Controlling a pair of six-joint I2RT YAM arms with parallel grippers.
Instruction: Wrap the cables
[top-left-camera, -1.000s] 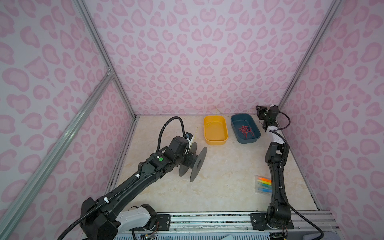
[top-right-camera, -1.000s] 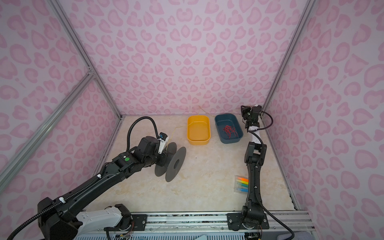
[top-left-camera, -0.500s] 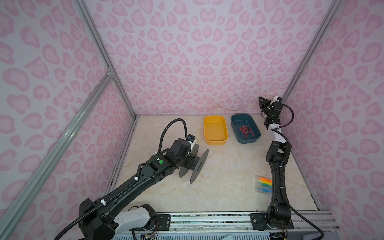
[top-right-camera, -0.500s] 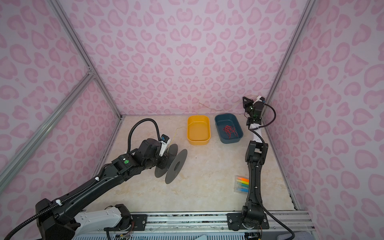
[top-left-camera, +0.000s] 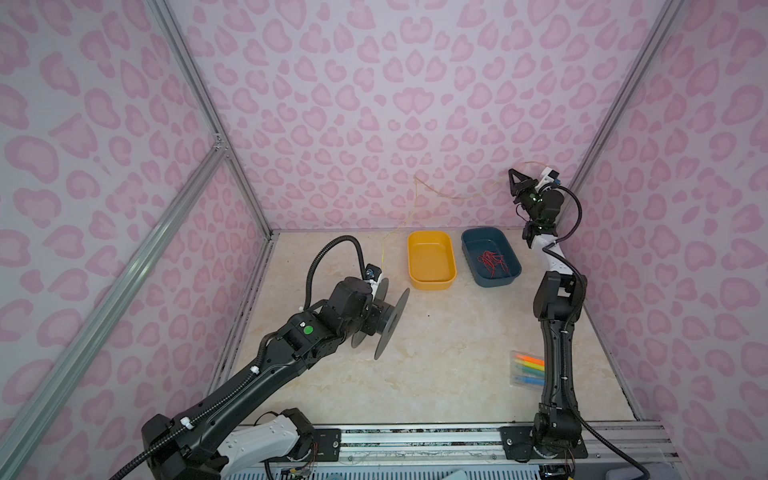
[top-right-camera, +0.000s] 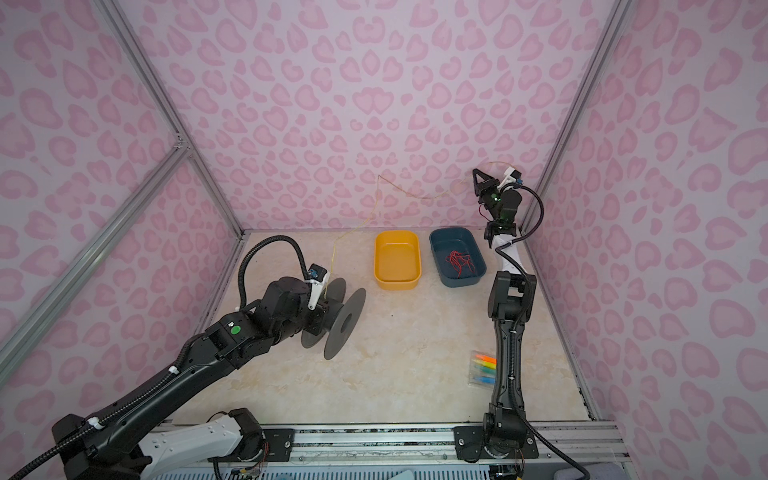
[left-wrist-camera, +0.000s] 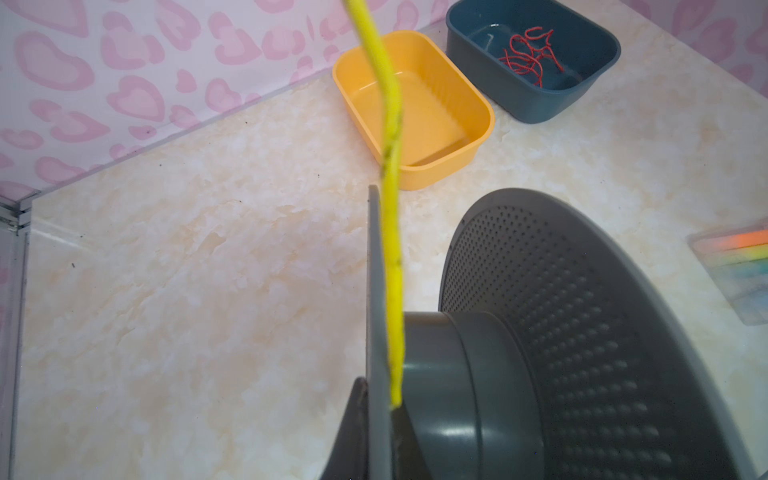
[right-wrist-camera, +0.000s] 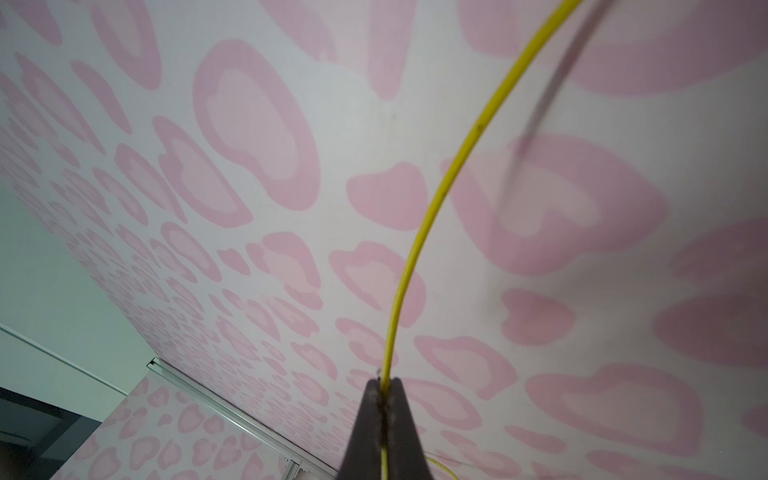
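Your cable is one very thin yellow wire (top-left-camera: 415, 195), pale and hard to follow against the wall in both top views. It rises from the grey spool (top-left-camera: 392, 324) left of the middle of the worktop (top-left-camera: 436, 374) and climbs to a sharp bend in front of the back wall. From there it sags across to the right gripper (top-left-camera: 512, 172), raised high over the far right corner.

The right wrist view gives you what those views cannot. The right gripper's tips are pressed together on the wire (right-wrist-camera: 417, 245), which passes between them and arcs away past them, bright yellow with a small dark speck.

The left wrist view shows the other end. The wire (left-wrist-camera: 392, 257) looks thick there, kinked, with a few dark marks. It runs down beside the spool's thin flange to the hub. The left gripper (left-wrist-camera: 376, 424) is clamped on that flange's edge, one finger on each side. The top views hide this grip behind the arm. The spool is tilted, and you cannot tell whether it touches the worktop.

At the far edge sit a yellow tray (top-left-camera: 432, 284) and, just beside it, a blue tray (top-left-camera: 496, 281) holding red wires (top-left-camera: 490, 262). A pack of coloured pens (top-left-camera: 527, 368) lies near the right edge.
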